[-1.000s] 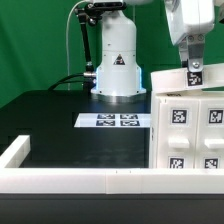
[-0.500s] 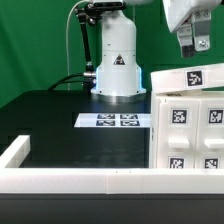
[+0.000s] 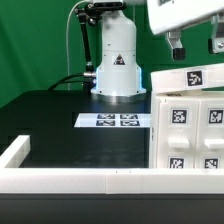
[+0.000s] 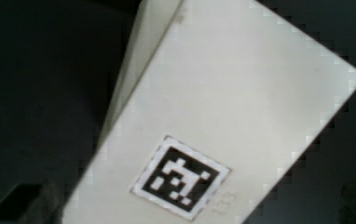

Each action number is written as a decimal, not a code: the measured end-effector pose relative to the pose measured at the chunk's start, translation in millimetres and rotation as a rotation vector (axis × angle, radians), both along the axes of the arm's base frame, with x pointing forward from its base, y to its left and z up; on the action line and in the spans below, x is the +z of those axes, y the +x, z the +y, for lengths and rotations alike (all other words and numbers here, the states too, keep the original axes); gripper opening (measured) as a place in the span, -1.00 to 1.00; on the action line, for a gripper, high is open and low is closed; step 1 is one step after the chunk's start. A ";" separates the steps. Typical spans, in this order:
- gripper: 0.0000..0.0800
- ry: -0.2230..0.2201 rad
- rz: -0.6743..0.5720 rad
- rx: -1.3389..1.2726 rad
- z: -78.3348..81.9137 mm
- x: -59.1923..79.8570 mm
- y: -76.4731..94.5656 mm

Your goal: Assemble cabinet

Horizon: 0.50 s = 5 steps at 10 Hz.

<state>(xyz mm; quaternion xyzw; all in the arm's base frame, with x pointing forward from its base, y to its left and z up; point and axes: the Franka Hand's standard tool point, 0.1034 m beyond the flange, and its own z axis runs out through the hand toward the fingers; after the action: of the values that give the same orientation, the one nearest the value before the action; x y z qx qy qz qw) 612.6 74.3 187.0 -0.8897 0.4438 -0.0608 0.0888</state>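
The cabinet, a big white box with black-and-white tags on its front, stands at the exterior view's right. A white tagged panel lies slightly tilted on top of it. My gripper hangs open above that panel, fingers spread wide and touching nothing. In the wrist view the panel fills the picture, with its tag between the dark fingertips at the picture's edges.
The marker board lies flat on the black table before the robot base. A long low white rail runs along the front and turns back at the exterior view's left.
My gripper was down at the tagged panel on the cabinet; it has opened and risen straight up, leaving the panel where it lay.
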 end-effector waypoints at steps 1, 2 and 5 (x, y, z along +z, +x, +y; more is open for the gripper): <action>0.99 -0.020 -0.001 0.115 -0.5 -1.1 0.2; 0.99 -0.024 -0.007 0.144 1.7 1.2 1.1; 0.99 -0.066 -0.029 0.365 0.4 -0.3 0.8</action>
<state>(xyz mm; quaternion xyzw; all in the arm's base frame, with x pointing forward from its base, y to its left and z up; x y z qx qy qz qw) 613.4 74.7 186.7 -0.9569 0.2714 -0.0713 0.0754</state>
